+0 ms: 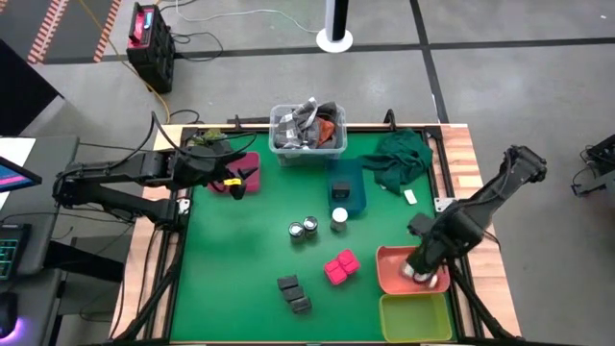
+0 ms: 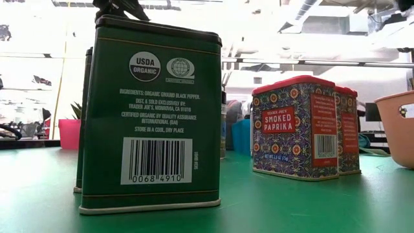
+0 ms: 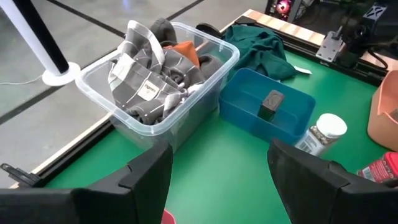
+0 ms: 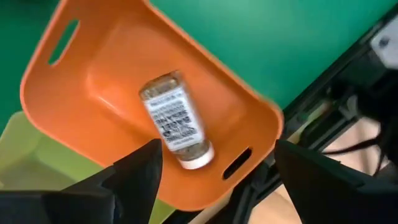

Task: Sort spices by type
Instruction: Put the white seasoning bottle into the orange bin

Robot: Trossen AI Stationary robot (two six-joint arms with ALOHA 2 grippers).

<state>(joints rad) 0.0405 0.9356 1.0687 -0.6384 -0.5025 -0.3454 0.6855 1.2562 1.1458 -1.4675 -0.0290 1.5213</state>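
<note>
Green table (image 1: 240, 288): one jar (image 4: 177, 121) lies in the orange tray (image 4: 112, 81) below the open right hand (image 4: 211, 168); remaining spices unsorted; left hand (image 3: 217, 174) open, empty.

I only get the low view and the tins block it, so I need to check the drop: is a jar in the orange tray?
Observer: Yes, a white-capped jar lies on its side in the orange tray.
Operator: Is the right gripper clear of it?
Observer: The right gripper hovers above it, fingers apart, holding nothing.
Operator: And the blue tray?
Observer: The blue tray holds one dark box.
</note>
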